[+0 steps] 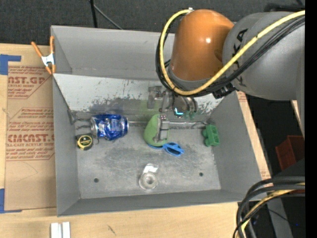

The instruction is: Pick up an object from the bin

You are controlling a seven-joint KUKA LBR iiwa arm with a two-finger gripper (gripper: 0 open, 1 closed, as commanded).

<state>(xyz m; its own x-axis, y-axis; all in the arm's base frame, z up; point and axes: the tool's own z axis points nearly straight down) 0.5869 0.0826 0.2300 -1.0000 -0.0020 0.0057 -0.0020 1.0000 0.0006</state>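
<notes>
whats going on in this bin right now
A robot arm reaches into the grey bin from the right. Its pincer is down at a light green rounded thing near the bin's middle, with a small blue piece right beside it. A crushed blue can lies apart to the left. Whether the pincer grips the green thing cannot be told.

You've got the gripper low at mid-bin, over a light-green rounded obj. Small blue piece just beside it, green block to the right. Crushed blue can & yellow tape measure on the left.
</notes>
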